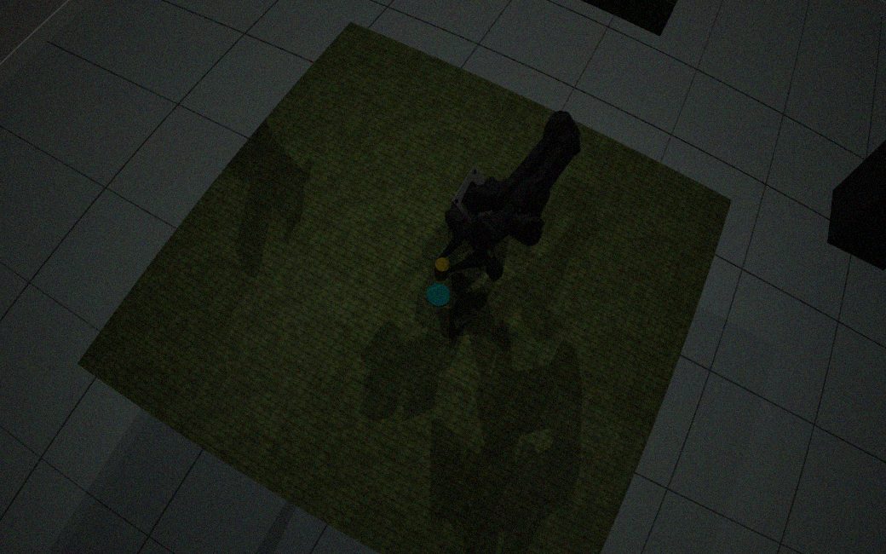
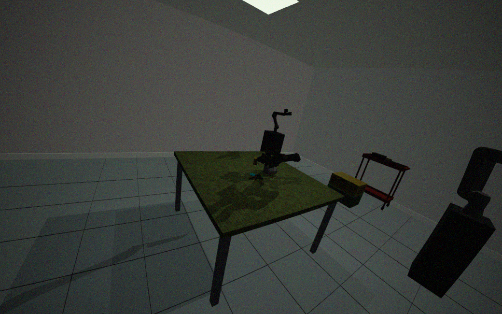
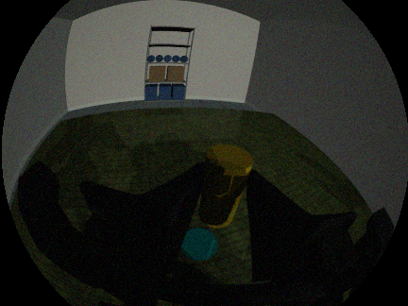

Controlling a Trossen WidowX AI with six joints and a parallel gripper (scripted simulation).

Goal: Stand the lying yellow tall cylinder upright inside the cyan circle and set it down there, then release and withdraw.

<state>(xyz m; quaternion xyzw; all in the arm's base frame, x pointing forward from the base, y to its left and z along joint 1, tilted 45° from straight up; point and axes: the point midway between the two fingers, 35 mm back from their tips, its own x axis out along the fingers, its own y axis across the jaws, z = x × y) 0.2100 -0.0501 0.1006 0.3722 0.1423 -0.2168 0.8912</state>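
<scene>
The yellow tall cylinder point(image 1: 441, 264) point(image 2: 255, 161) point(image 3: 229, 160) is held roughly upright, above the table. My gripper point(image 1: 444, 262) point(image 2: 256, 160) point(image 3: 227, 171) is shut on it, with one dark finger at each side. The cyan circle point(image 1: 437, 294) point(image 2: 252, 174) point(image 3: 199, 244) lies flat on the table and nothing stands on it. In the wrist view it shows below and a little left of the cylinder's lower end. The cylinder's underside is hidden.
The green table top point(image 1: 274, 326) point(image 2: 207, 177) carries dark shadows of the arm. In the exterior view a yellow-topped box point(image 2: 347, 182) is beyond the table's right edge, with a red cart point(image 2: 381, 194) behind it. A shelf point(image 3: 168, 63) stands by the far wall.
</scene>
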